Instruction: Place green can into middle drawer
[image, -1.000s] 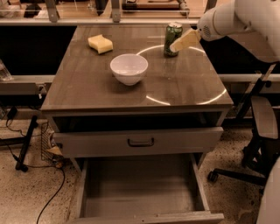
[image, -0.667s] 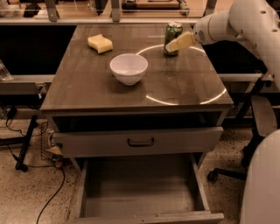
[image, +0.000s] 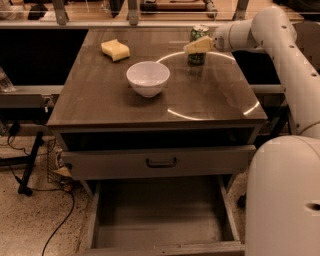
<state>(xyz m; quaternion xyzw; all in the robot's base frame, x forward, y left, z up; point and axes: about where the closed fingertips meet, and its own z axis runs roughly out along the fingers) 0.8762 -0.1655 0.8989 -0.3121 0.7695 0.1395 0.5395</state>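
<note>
Your green can (image: 196, 58) is standing upright on the bench (image: 210, 97), at about 1 o'clock from the white bowl (image: 148, 77). The claw (image: 197, 46) is right up against the can, coming in from 3 o'clock. Can't tell if it's actually gripping or not. The middle drawer (image: 160, 215) is pulled open down at 6 o'clock.

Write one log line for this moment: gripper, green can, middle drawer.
gripper: at green can, back of tabletop | green can: upright on tabletop | middle drawer: open, can not inside
</note>
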